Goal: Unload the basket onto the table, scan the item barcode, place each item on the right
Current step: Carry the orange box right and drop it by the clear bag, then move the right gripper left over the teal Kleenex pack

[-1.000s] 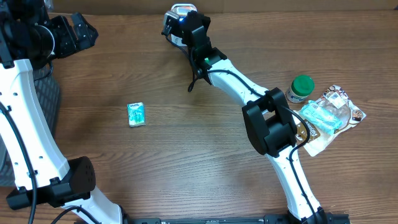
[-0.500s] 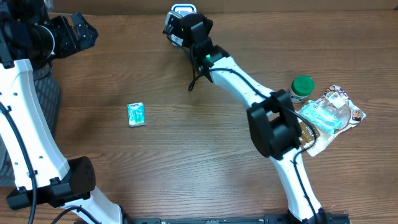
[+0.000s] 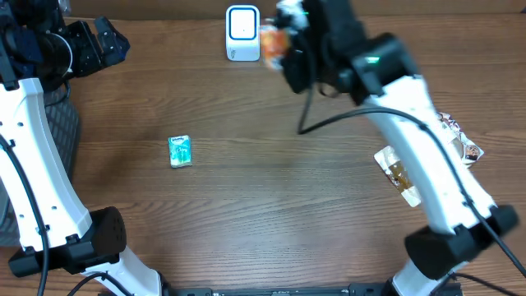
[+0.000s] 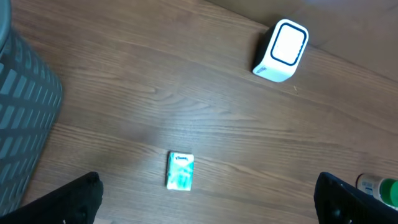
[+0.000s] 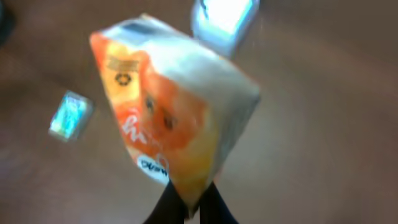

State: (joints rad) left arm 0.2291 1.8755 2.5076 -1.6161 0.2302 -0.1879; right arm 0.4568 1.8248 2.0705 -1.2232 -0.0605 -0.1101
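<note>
Surface: brown wood-grain table (image 3: 246,205), a pale wall strip behind its far edge. Far left: grey ribbed bin (image 4: 25,124) against the table's left side. Left gripper (image 3: 97,43) hangs over the far-left corner, jaws spread wide and holding nothing. Left of centre: small teal packet (image 3: 180,151) lying flat, bare wood on every side. Far edge, centre: white scanner (image 3: 242,34) standing upright. Just right of the scanner: orange-and-white soft packet, tilted and apparently raised off the wood, its lower corner pinched between the pressed jaws of the right gripper (image 5: 189,210); one face bears a small dark emblem and a white oval label, too blurred to read, barcode not discernible. Open wood spans the middle and near side. Right: flat clear packet (image 3: 399,174) partly under the arm; green-capped bottle (image 4: 380,186) at the right margin of the left wrist view
</note>
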